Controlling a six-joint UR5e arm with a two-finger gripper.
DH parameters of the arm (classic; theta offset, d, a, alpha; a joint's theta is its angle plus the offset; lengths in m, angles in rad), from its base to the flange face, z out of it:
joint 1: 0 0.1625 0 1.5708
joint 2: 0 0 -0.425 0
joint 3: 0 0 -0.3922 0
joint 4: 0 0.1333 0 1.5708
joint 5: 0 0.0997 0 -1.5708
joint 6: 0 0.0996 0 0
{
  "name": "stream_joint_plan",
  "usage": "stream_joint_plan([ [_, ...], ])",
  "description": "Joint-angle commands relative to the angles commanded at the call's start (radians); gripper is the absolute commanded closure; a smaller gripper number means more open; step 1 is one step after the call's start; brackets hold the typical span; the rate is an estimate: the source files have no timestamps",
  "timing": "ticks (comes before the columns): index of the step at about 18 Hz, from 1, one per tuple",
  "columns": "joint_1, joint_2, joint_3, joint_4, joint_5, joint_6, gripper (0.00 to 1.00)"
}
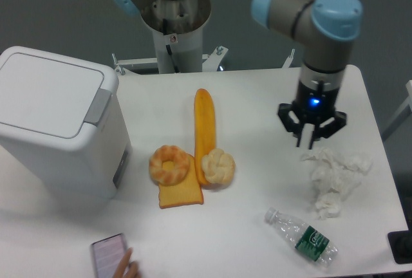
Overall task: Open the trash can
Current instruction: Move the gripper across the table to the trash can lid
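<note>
— Where's the trash can (55,120)?

— Far left of the bench (257,98), lid flat down.

— And the claw (311,138)?

— I see it over the right side, near crumpled tissues (335,178), holding nothing. It's partly open.

You have a single fixed camera here, so no second view shares any of the scene. It sits high above the near edge of the white rectangular table (257,98) and looks down and away from you at a steep angle. It stands back enough to take in nearly the whole tabletop. Take the large boxy white plastic trash can (55,120) as your landmark: it fills the left side of the frame. The grey cylindrical arm pedestal (175,27) rises beyond it, against the far edge, cut off by the top border.
</note>
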Motion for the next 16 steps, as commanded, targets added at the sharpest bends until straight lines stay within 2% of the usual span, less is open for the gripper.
stream_joint_plan([
  [6,-0.175,0.069,-0.005,-0.002,-0.052,-0.233,0.9],
  [10,-0.238,0.114,-0.006,-0.009,-0.121,-0.311,0.9],
  [16,-0.316,0.17,-0.018,-0.067,-0.176,-0.39,0.89],
])
